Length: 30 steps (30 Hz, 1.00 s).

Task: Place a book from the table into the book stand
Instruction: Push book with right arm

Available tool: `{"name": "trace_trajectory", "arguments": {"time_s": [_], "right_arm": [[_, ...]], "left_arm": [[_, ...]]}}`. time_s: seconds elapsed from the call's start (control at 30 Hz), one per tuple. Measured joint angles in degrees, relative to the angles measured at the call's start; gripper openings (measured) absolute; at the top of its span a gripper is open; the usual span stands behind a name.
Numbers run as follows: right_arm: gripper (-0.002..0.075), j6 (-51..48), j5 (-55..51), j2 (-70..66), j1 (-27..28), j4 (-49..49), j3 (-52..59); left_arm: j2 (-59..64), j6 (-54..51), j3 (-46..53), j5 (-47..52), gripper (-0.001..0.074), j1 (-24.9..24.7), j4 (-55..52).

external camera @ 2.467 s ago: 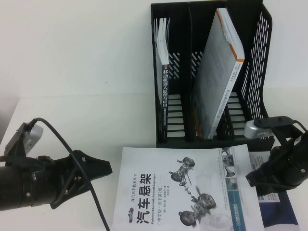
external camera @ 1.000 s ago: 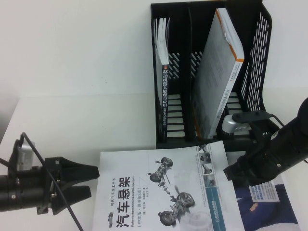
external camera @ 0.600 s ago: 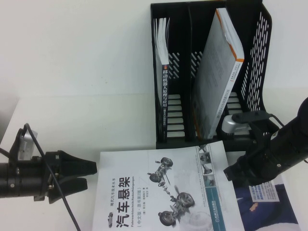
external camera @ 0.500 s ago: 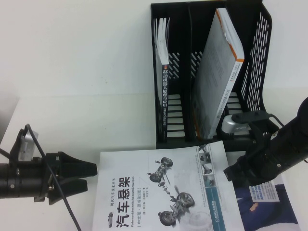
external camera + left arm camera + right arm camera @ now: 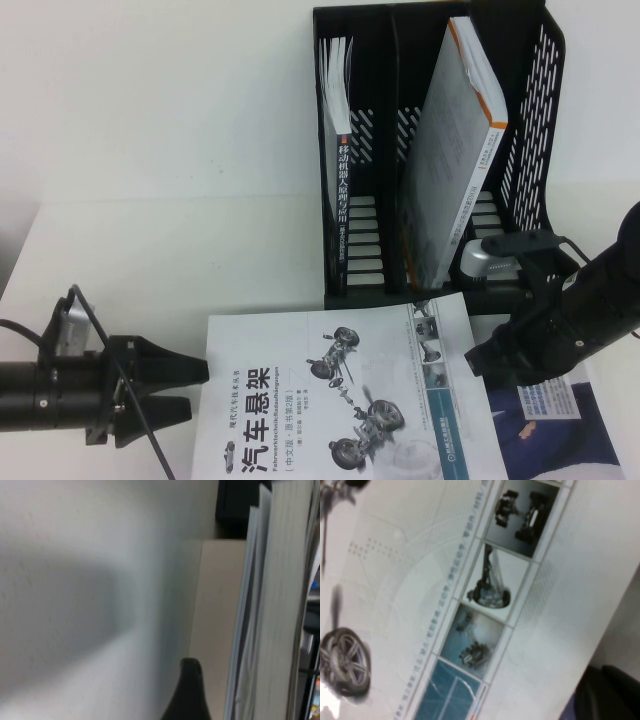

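The table (image 5: 150, 250) carries the book stand (image 5: 530, 130) at its rear. The book (image 5: 330, 400) lies flat before the stand, outside its slots. Left gripper (image 5: 190, 388), fingers apart, sits at the book's left edge. Right gripper (image 5: 480, 362), fingers together, rests on its right edge.

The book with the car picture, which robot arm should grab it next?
Probably the left. The left hand is open, level with the book, right at its left edge. The right hand is shut, resting over the book's right edge.
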State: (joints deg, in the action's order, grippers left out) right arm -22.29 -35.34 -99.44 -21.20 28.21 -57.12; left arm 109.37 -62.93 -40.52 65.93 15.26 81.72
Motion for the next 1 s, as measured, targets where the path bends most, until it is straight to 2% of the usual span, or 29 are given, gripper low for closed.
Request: {"name": "trace_trajectory", "arguments": {"time_s": [0.2,0.47,0.8,1.0], "right_arm": [[-0.0001,0.00,0.10,0.00,0.00,0.00,0.00],[-0.0001,0.00,0.20,0.00,0.00,-0.13,0.00],[-0.0001,0.00,0.20,0.00,-0.04,-0.13,0.00],[-0.0001,0.00,0.31,-0.23,-0.04,-0.13,0.00]], "left_arm": [[1.85,-0.12,0.00,-0.10,0.0540,-1.37,2.37],[2.70,-0.59,-0.13,-0.21,0.0540,-6.64,3.67],[2.70,-0.27,-0.13,-0.21,0.0540,-9.16,6.08],[2.70,-0.38,-0.13,-0.34,0.0540,-13.61,7.79]]}}
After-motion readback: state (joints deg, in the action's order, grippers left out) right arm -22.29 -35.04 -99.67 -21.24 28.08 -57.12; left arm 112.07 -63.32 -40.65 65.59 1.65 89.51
